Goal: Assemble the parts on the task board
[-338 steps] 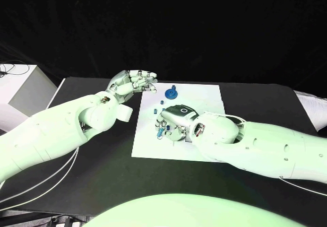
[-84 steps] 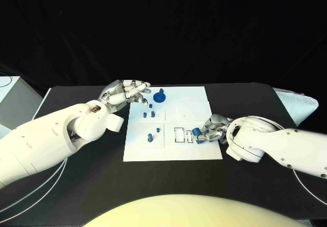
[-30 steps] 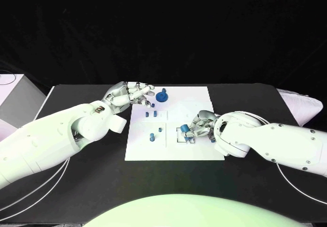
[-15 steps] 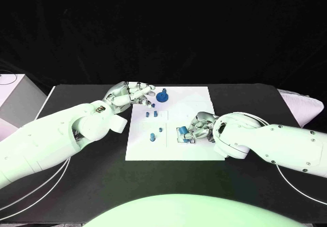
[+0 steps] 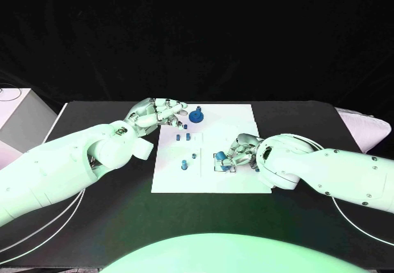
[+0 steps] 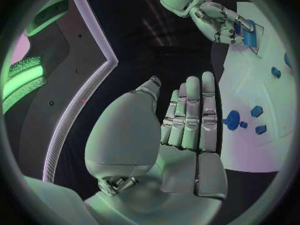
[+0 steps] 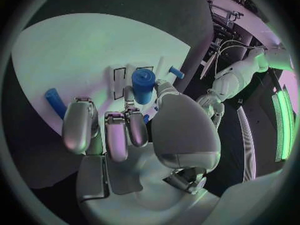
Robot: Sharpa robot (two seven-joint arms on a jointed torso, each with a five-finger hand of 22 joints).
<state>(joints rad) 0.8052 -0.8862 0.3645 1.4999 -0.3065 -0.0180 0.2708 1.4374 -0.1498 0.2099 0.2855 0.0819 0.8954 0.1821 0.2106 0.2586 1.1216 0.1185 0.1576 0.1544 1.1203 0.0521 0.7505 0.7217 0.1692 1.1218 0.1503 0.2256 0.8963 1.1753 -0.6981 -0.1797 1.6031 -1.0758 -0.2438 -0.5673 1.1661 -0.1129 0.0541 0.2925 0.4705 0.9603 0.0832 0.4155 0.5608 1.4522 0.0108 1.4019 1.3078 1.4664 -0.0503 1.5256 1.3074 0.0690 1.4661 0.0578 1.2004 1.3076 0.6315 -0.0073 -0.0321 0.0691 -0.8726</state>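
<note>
Left hand (image 5: 157, 112) hovers at the task board's (image 5: 238, 116) far left corner, fingers loosely curled, holding nothing. Right hand (image 5: 238, 152) pinches a blue cylindrical part (image 7: 142, 85) over the rectangular slots near the board's middle. Insertion under way; next, align and press down.

Task board (image 5: 234, 122): lies at the middle of the surface (image 5: 98, 205).
Round part (image 5: 196, 116): stands near the board's far left corner.
Small parts (image 5: 184, 136): stand along the board's left side, two more (image 5: 185, 165) nearer the front.
Left hand (image 5: 157, 111): at the board's far left edge.
Right hand (image 5: 243, 152): over the board's right half, holding a cylindrical part (image 5: 221, 156) above the rectangular slots (image 5: 217, 165).
</note>
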